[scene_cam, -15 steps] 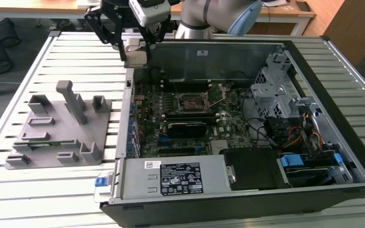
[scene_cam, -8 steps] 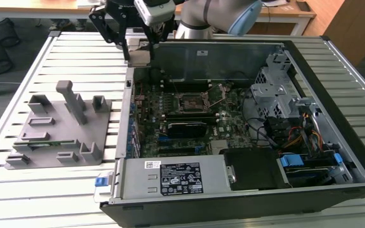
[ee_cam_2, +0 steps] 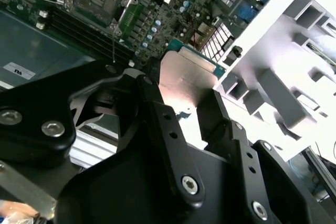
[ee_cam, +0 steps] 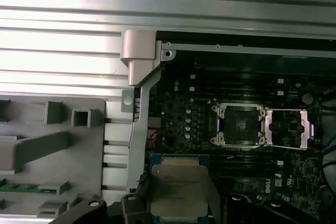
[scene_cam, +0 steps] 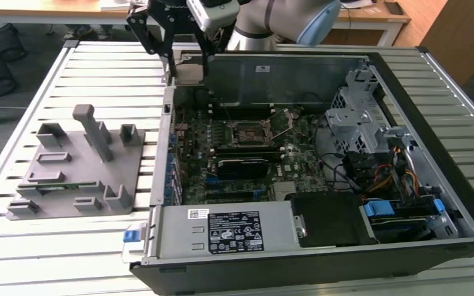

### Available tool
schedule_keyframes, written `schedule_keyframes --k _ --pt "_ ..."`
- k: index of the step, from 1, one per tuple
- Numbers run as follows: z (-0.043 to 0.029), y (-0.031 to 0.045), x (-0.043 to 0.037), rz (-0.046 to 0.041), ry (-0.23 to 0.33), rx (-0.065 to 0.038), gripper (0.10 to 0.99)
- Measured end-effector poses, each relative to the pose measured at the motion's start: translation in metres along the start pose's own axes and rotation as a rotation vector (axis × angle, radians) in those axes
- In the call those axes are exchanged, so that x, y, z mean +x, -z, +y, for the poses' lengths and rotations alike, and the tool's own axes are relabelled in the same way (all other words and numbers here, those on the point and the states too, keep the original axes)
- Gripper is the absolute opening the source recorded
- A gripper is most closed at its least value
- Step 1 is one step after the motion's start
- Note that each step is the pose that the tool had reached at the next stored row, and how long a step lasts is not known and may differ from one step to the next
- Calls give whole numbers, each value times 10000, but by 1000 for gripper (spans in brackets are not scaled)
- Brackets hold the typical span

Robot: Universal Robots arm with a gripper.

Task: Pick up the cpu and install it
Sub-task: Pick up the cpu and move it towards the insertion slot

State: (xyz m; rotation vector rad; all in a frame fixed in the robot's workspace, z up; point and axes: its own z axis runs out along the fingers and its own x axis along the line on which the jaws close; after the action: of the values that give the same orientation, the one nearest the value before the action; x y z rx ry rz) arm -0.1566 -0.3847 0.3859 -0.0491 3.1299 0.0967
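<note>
Black fingers (ee_cam_2: 157,114) of the gripper (ee_cam_2: 181,90) sit closest in the second wrist view, set wide apart on the two opposite edges of the cpu (ee_cam_2: 189,72). The chip is held flat between them, its grey metal top and its green edge showing. In the exterior view the gripper (scene_cam: 187,66) hangs with the cpu (scene_cam: 189,74) above the far corner of the open computer case (scene_cam: 303,271), on the exterior view's left, clear of the board below.

So the pick-up looks done: the chip is off any surface and firmly carried. The grey parts holder (scene_cam: 76,166) on the slatted table (scene_cam: 56,259), to the exterior view's left of the case, is well apart from the gripper.

The install is not yet done. The socket (scene_cam: 248,132) lies near the middle of the green board, away from the chip toward the exterior view's right and nearer. In the first wrist view the socket (ee_cam: 240,125) looks empty, its middle dark, with its metal cover plate (ee_cam: 287,128) swung open beside it. The cpu (ee_cam: 178,188) is not over the socket, so the carry across and the seating are what is left.
</note>
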Motion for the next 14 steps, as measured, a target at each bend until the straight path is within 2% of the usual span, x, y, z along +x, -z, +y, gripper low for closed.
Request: schedule_keyframes --k 8,14 --pt "22 -9 -163 0 5 -1 525" --pt "45 -21 -326 0 12 -1 525"
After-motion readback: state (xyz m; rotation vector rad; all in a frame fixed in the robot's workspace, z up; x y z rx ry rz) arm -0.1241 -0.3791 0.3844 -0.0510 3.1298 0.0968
